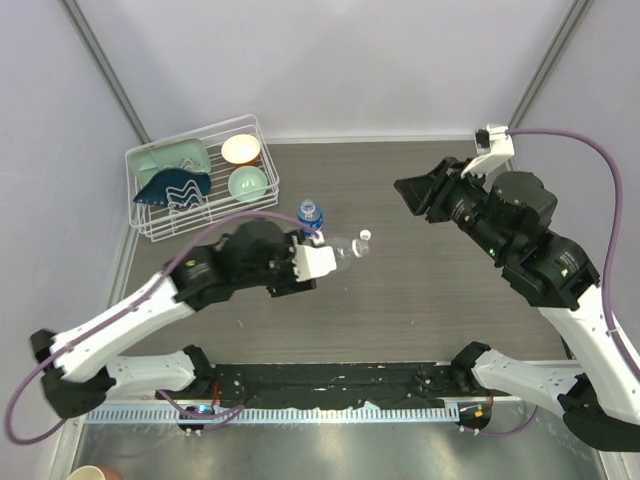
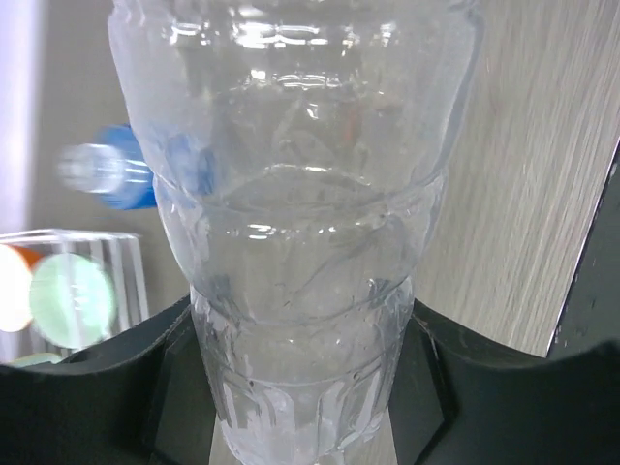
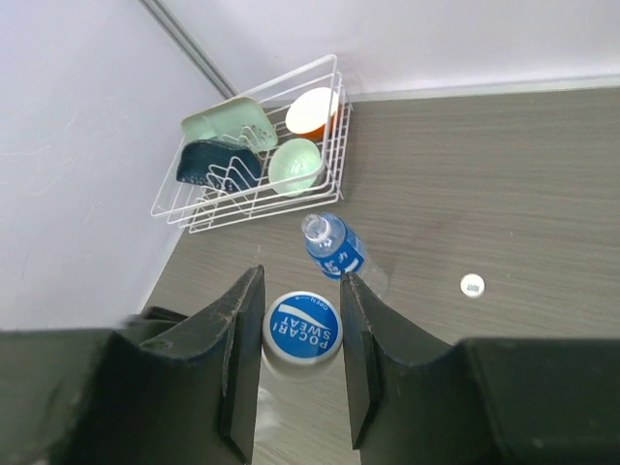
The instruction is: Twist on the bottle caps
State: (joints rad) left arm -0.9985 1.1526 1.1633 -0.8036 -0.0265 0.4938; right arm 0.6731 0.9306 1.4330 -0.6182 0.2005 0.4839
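Observation:
My left gripper (image 1: 322, 259) is shut on the plain clear bottle (image 1: 345, 249), holding its body tilted off the table; the bottle fills the left wrist view (image 2: 295, 242) between the dark fingers. A cap with a blue printed top (image 3: 302, 327) is in my right gripper. My right gripper (image 1: 408, 188) is shut on the cap, holding it between its fingers (image 3: 242, 329). The blue-label bottle (image 1: 309, 213) stands uncapped just behind (image 3: 334, 247). A loose white cap (image 3: 472, 285) lies on the table beside it (image 1: 366, 234).
A white wire dish rack (image 1: 150, 215) stands at the back left, holding a cream bowl (image 1: 241, 149), a green bowl (image 1: 247, 182) and green and dark blue dishes. It also shows in the right wrist view (image 3: 208, 218). Walls close the left and back sides.

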